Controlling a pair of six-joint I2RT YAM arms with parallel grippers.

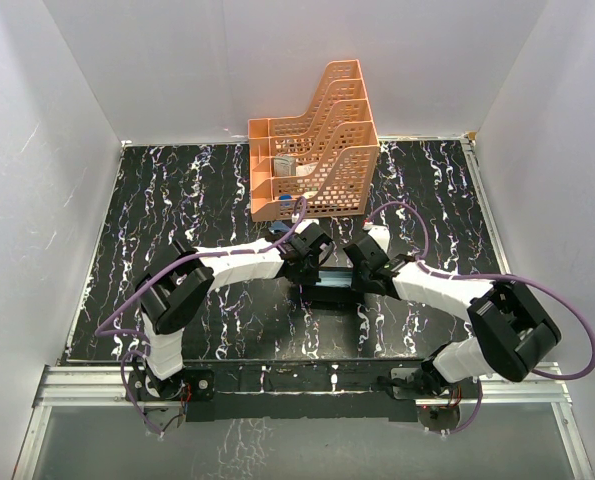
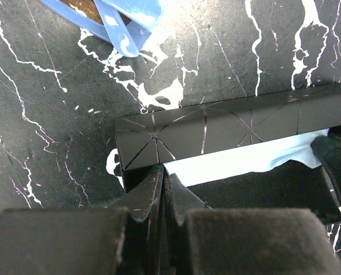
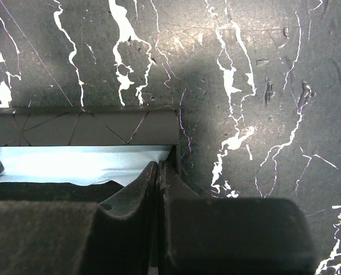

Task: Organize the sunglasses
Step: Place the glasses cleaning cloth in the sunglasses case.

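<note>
Blue-framed and folded, the sunglasses (image 2: 116, 26) lie on the black marbled table (image 2: 44, 114) just beyond the left end of the black case (image 2: 216, 129), not touching it. The left wrist view's top edge cuts them off. Their long axis slants across that view, at an angle to the case's length. A pale blue cloth (image 2: 227, 163) lies inside the case. The left jaws and right jaws are both closed tight, tips at opposite ends of the case. An orange rack (image 1: 312, 150) stands behind.

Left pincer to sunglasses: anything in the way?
Yes. The black case, open, lies across the path: the left pincer, shut, sits at its near side, and the sunglasses lie on the table beyond it.
</note>
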